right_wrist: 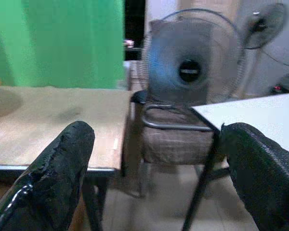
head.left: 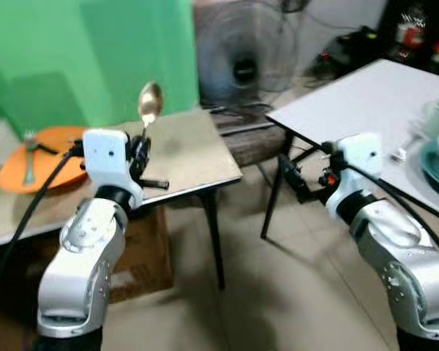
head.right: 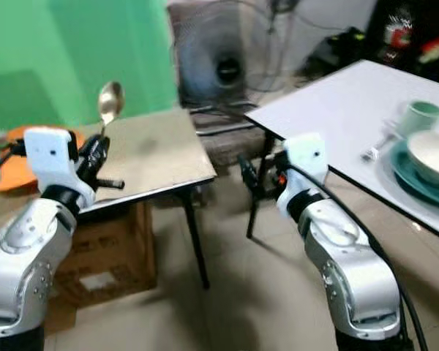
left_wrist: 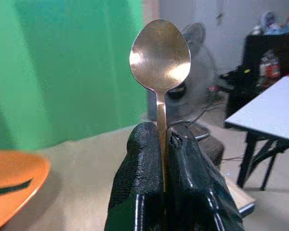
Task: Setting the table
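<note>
Left gripper [left_wrist: 166, 144]: raised before the near edge of the beige table [head.left: 183, 157], fingers pressed together on the handle of a metal spoon [left_wrist: 160, 60]. The spoon stands upright, bowl uppermost, clear of the table surface. Most of the handle is hidden between the fingers.

Right gripper [right_wrist: 154, 159]: held in the gap between the two tables, above the floor, its two black fingers [right_wrist: 58, 168] spread wide apart with nothing between them.

Floor [head.left: 278, 292]: pale tiles. A cardboard box [head.left: 143, 256] sits under the beige table, partly hidden by the left arm.

Beige table: top bare in its right half. At its left end lies an orange plate [head.left: 51, 139] with a fork [head.left: 29, 161] on it; the plate is partly covered by the left wrist and a cable.

White table [head.right: 336, 102]: on the robot's right, cut off by the picture edge. It carries a white bowl [head.right: 433, 153] on a teal plate [head.right: 413, 179], a pale green cup [head.right: 421, 115] just behind, and a small metal utensil [head.right: 377, 146] beside the plate, too blurred to identify.

Farther back: a padded chair seat [right_wrist: 176, 137] between the tables, a standing fan [right_wrist: 190, 62] behind it, and a green wall [head.left: 95, 58] beyond the beige table. Dark clutter at the far right is indistinct.
</note>
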Robot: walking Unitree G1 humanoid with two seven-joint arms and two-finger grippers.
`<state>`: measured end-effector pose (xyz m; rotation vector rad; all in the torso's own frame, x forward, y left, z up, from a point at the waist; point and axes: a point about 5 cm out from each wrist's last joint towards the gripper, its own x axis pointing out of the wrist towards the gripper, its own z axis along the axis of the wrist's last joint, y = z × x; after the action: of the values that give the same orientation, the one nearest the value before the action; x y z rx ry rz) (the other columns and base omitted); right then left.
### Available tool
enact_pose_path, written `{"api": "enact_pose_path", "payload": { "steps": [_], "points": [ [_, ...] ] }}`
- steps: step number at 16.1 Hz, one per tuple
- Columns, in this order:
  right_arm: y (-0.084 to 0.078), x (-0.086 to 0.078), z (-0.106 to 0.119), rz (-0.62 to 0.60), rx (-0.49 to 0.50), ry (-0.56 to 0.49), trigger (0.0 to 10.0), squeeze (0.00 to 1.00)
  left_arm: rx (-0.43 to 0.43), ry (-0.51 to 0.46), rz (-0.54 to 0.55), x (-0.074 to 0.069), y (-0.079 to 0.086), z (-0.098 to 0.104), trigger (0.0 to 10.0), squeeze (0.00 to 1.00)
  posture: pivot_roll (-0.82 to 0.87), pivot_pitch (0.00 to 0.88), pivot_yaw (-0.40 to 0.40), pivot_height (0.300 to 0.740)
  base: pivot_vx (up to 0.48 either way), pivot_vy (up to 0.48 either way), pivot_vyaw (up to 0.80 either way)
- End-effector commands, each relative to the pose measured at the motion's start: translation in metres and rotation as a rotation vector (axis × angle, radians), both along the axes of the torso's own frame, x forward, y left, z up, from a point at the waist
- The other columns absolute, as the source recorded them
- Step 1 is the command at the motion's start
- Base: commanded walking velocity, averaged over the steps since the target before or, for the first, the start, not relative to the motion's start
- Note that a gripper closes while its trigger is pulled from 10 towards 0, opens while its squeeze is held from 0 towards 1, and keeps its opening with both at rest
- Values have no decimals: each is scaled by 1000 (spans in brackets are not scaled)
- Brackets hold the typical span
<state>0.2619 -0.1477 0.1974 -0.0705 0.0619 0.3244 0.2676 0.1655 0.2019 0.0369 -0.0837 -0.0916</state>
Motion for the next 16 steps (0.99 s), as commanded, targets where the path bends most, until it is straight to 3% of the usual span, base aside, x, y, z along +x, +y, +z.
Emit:
{"api": "enact_pose_path", "payload": {
  "steps": [1, 12, 16],
  "points": [
    [1, -3, 2, 6, -1, -5, 10000, 0, 2, 9, -5, 0, 0, -1, 10000, 0, -110, 0, 49, 740, 0, 0, -800],
    [-8, -1, 3, -38, -24, 16, 10000, 0, 13, -6, 2, 2, -1, -2, 10000, 0, -115, 0, 45, 740, 0, 0, -800],
    [-8, 0, 8, -52, -32, -27, 10000, 0, 11, -7, -2, 2, -3, -2, 10000, 0, -114, 0, 48, 740, 0, 0, -800]
  ]
}}
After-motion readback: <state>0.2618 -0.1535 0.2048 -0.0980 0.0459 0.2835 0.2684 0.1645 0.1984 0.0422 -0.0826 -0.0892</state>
